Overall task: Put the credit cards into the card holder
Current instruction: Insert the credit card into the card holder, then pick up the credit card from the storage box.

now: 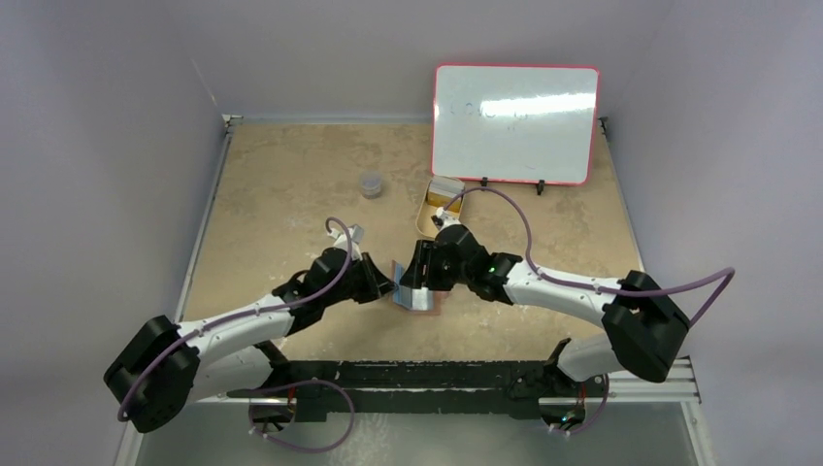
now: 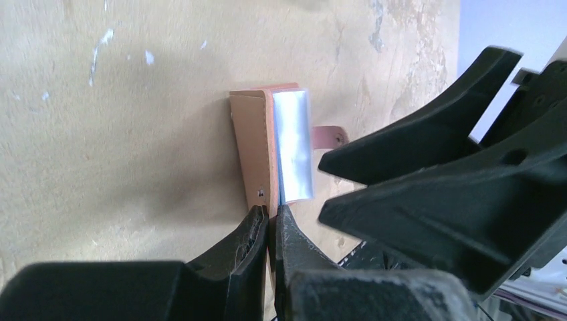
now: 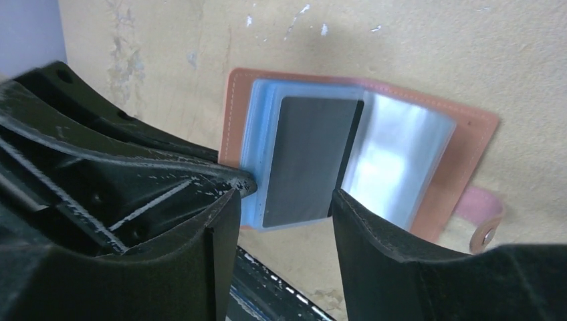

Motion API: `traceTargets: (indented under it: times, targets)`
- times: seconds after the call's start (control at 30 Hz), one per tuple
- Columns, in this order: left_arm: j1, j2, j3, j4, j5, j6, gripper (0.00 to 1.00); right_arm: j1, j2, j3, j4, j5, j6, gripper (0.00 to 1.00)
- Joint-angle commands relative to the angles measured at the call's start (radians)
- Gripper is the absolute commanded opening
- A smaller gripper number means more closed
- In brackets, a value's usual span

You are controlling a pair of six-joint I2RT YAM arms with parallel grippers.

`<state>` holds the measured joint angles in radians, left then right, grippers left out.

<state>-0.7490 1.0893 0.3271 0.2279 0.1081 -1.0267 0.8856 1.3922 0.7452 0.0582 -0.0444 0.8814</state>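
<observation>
The reddish-brown card holder (image 1: pixel 419 301) stands open on the table between both grippers. My left gripper (image 2: pixel 273 217) is shut on the edge of one cover of the card holder (image 2: pixel 253 140), beside a shiny clear sleeve (image 2: pixel 294 147). In the right wrist view the card holder (image 3: pixel 468 134) shows light blue sleeves with a dark grey credit card (image 3: pixel 307 157) lying against them. My right gripper (image 3: pixel 284 200) is open, its fingertips on either side of the card's near end and just short of it. Its snap strap (image 3: pixel 485 221) hangs at the right.
A red-framed whiteboard (image 1: pixel 514 124) stands at the back. A tan tin (image 1: pixel 439 206) lies in front of it, a small grey jar (image 1: pixel 371 184) to its left. The black rail (image 1: pixel 466 374) runs along the near edge.
</observation>
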Motion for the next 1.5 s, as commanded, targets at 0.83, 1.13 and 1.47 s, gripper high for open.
traceTargets:
  times: [0.83,1.13,1.47]
  targets:
    - [-0.024,0.166,0.445,-0.619,-0.191,0.159,0.00,-0.108,-0.181,0.079,-0.213,0.171,-0.207,0.56]
    - [-0.022,0.071,0.279,-0.333,-0.015,0.042,0.00,-0.233,-0.155,0.196,-0.203,0.169,-0.450,0.57]
    - [-0.018,0.044,0.263,-0.427,-0.092,0.098,0.03,-0.289,0.003,0.352,-0.077,0.192,-0.842,0.57]
